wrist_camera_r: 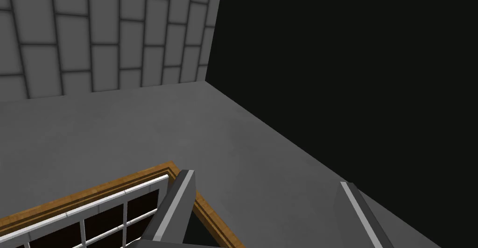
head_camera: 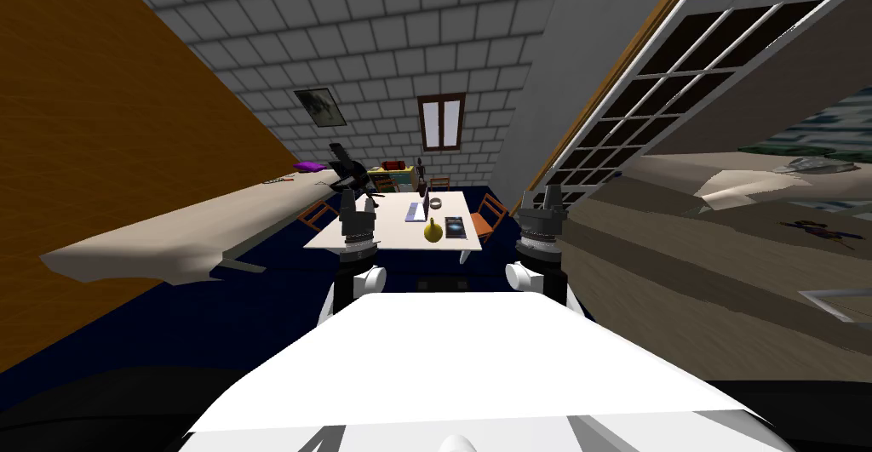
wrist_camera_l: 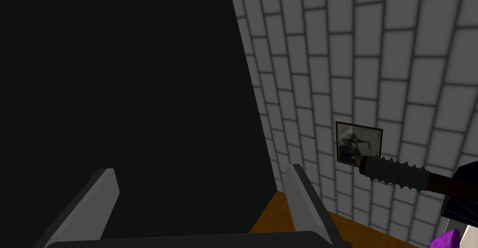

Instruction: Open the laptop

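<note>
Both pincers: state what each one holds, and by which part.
Nothing is held. The left pincer and the right pincer both stand open and empty, with the laptop far ahead on the white table.

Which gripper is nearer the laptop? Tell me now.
Left. The left gripper hangs short of the laptop, just to its left; the right gripper sits farther off to its right.

Laptop [head_camera: 419, 209] on table [head_camera: 366, 232], gourd-shaped thing [head_camera: 433, 231] before it, bowl [head_camera: 436, 203] right of it, chair [head_camera: 489, 215] right of table

All cams: prob. same brick wall [head_camera: 383, 47]
</note>
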